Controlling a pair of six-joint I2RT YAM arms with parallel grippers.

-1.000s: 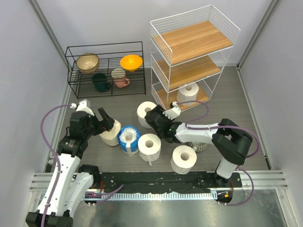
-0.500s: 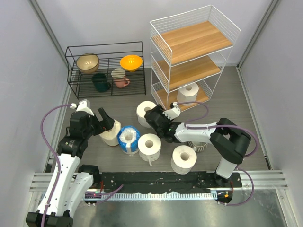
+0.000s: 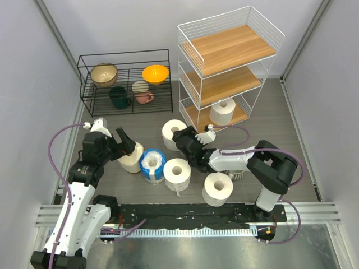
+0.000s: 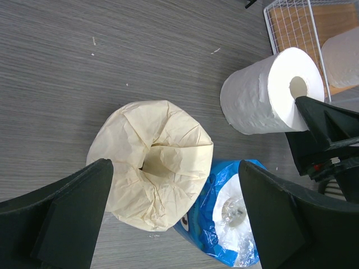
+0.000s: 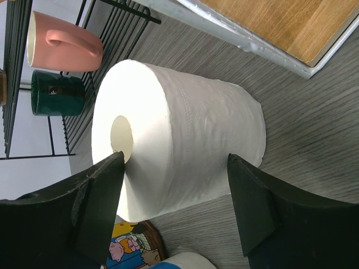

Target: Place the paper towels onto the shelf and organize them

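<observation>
My left tool [image 4: 175,168] is open, straddling the cream roll [image 4: 129,140] upright on the tabletop [image 4: 67,67]. My right tool [image 5: 175,162] is open either side of a white roll [image 5: 190,134] near the shelf [image 3: 235,47]. A second white roll [image 3: 223,110] sits on the bottom board; print on the blue wrap [image 4: 210,190] is unreadable.

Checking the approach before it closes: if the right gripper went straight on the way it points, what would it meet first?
The upright white roll: in the wrist view it sits squarely between the open fingers of the right gripper. How much gap remains is hard to judge.
</observation>
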